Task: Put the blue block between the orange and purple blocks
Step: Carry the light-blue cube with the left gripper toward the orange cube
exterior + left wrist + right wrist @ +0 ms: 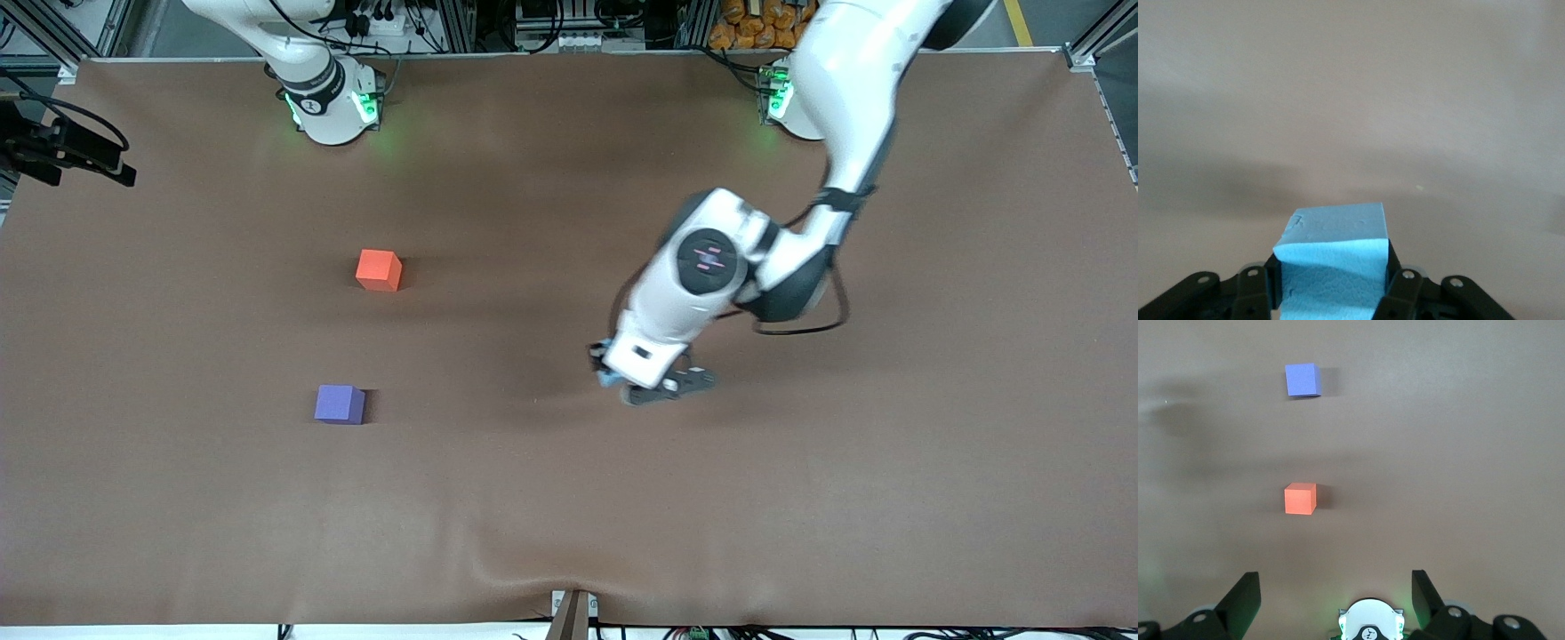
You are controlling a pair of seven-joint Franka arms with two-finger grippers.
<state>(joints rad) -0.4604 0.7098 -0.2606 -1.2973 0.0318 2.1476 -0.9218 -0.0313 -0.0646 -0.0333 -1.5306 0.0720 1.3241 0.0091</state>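
The light blue block is clamped between the fingers of my left gripper, which is shut on it. In the front view only a sliver of the blue block shows under the left gripper, low over the middle of the brown table. The orange block and the purple block sit apart toward the right arm's end, purple nearer the front camera. My right gripper hangs open and empty high at the left edge of the front view.
The right arm's base and the left arm's base stand at the table's back edge. The black right gripper juts in at the right arm's end. The brown cloth wrinkles by the front edge.
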